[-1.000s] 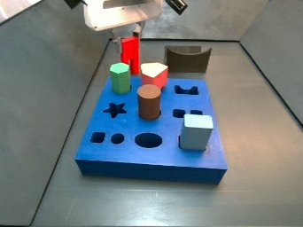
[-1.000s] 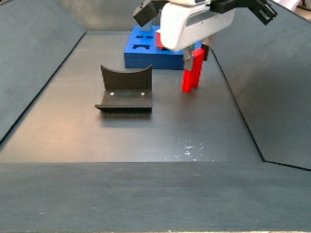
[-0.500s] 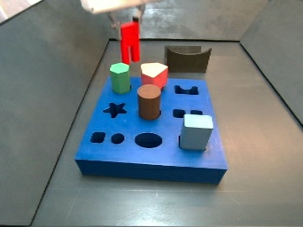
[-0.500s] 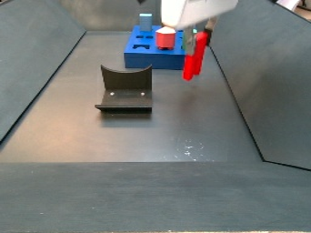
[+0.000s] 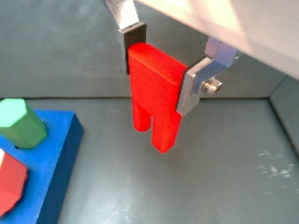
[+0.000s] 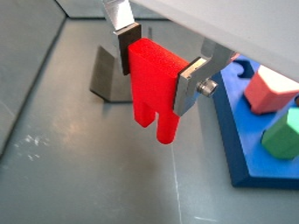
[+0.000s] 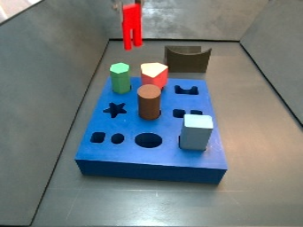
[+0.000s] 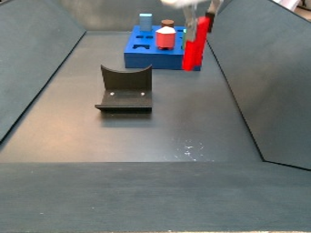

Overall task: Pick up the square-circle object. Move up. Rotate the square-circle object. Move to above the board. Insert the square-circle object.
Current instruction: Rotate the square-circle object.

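Note:
The square-circle object [image 5: 156, 96] is a tall bright red peg hanging upright, its two prongs pointing down. My gripper [image 5: 163, 72] is shut on its square upper end, one silver finger on each side, as both wrist views show [image 6: 158, 72]. In both side views the peg [image 7: 131, 25] [image 8: 194, 45] hangs high above the floor, just past one end of the blue board [image 7: 119, 142], and the gripper body is almost wholly out of frame. The board [image 8: 140, 56] lies flat with dark cut-outs in its top.
On the board stand a green hexagonal peg [image 7: 120, 77], a short red peg with a pale top [image 7: 154, 74], a brown cylinder [image 7: 148, 101] and a pale cube [image 7: 197, 131]. A dark bracket with a curved-in top edge sits on the floor beside the board. Sloped grey walls enclose the floor.
The gripper has risen straight up with the red peg in it, from lower in the air to well above the board's height. Nothing else has moved.

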